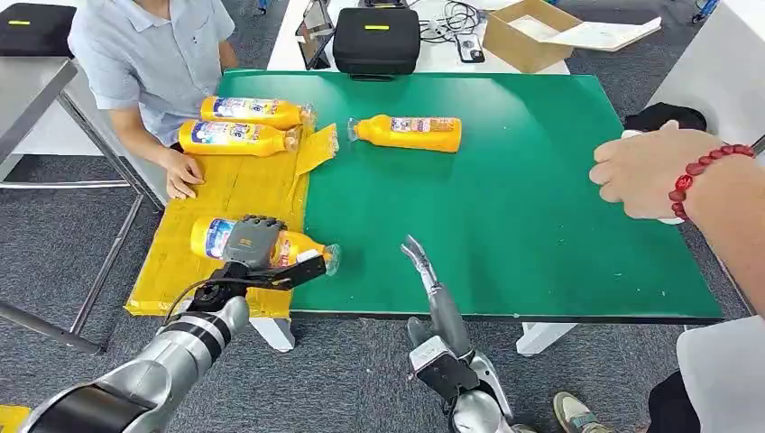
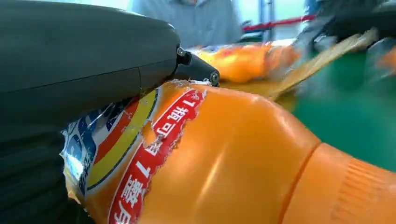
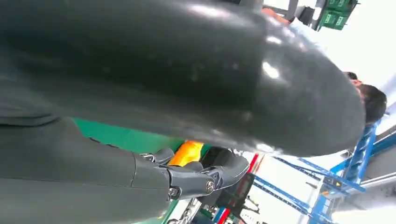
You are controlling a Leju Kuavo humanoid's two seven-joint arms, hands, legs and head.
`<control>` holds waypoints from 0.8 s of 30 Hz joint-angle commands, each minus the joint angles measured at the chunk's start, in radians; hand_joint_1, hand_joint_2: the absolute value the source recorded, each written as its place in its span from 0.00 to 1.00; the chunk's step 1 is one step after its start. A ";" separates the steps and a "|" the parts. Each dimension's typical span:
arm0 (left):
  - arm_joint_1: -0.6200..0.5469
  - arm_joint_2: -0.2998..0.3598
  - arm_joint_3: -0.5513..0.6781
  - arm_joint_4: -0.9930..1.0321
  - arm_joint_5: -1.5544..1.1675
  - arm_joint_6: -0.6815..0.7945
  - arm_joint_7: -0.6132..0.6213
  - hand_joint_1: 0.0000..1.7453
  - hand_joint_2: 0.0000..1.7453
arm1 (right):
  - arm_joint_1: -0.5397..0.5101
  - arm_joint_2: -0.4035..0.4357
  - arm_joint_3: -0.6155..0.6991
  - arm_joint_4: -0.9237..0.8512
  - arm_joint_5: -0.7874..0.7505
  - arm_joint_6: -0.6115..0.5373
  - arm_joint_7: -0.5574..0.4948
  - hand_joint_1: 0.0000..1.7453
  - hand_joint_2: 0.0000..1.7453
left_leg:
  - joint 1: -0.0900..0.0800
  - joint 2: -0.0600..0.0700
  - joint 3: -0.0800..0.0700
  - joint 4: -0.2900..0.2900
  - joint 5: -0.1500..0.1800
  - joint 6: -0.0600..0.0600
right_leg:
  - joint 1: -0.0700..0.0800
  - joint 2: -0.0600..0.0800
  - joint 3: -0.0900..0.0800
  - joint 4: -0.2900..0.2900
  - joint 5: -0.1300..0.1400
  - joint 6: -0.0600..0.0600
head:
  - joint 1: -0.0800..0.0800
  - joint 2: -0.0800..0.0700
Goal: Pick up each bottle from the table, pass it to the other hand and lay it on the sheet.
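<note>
— Where is the bottle you are working on?

— The near bottle [image 1: 271,245] is held on its side just above the near end of the yellow sheet [image 1: 236,194], its cap just over the sheet's edge above the green mat [image 1: 505,180]. My left robot hand [image 1: 253,245] lies over its labelled middle, fingers curled across the top and thumb along the near side, so I am gripping it. My left wrist view shows the orange body [image 2: 233,177] close up, with the torn red and blue label right under my palm.

— And your other robot hand?

— My right robot hand [image 1: 422,263] sits at the near edge of the worktop, well apart from the bottle, fingers stretched out straight and close together, nothing in it.

— What is on the sheet?

— Two more bottles lie side by side at its far end: one farther bottle [image 1: 254,111] and one nearer bottle [image 1: 236,138]. A corner flap of the sheet [image 1: 317,147] is folded up just beside their caps.

— Anything left on the mat?

— A fourth bottle [image 1: 408,133] lies on its side on the green, near the far edge.

— Who is around?

— A seated person rests a hand [image 1: 183,173] on the sheet's left edge. Another person's hand [image 1: 648,171], with a red bead bracelet [image 1: 699,171], hovers over the right side of the worktop
</note>
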 commanded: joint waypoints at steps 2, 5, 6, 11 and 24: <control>-0.092 -0.015 0.117 0.170 0.143 -0.142 -0.003 1.00 1.00 | -0.047 0.015 0.014 0.098 -0.012 0.012 0.000 0.00 0.00 | 0.002 0.002 0.002 0.000 -0.001 -0.002 | 0.002 0.002 0.003 -0.001 0.000 -0.003 | 0.000 0.000; -0.091 -0.042 0.207 0.173 0.261 -0.287 -0.087 1.00 1.00 | -0.048 0.012 0.016 0.112 -0.021 0.013 0.000 0.00 0.00 | 0.002 0.001 0.003 0.000 0.000 -0.001 | 0.002 0.001 0.003 -0.001 0.000 -0.002 | 0.000 0.000; -0.092 -0.045 0.218 0.175 0.277 -0.313 -0.096 0.73 1.00 | -0.049 0.011 0.016 0.113 -0.023 0.014 0.000 0.00 0.00 | 0.002 0.002 0.003 0.000 0.000 -0.001 | 0.002 0.001 0.003 -0.001 0.000 -0.002 | 0.000 0.000; -0.109 -0.050 0.201 0.176 0.285 -0.429 -0.094 0.00 0.00 | -0.070 0.000 0.058 0.103 -0.033 -0.026 0.000 0.00 0.00 | 0.001 -0.002 0.005 -0.001 0.000 -0.001 | 0.001 -0.002 0.006 -0.002 0.001 -0.002 | 0.000 0.000; -0.098 -0.047 0.227 0.178 0.338 -0.499 -0.121 0.00 0.00 | -0.068 -0.006 0.055 0.126 -0.058 -0.050 0.000 0.00 0.00 | 0.001 -0.001 0.008 -0.001 0.000 -0.001 | 0.002 0.000 0.009 -0.002 0.001 -0.002 | 0.000 0.000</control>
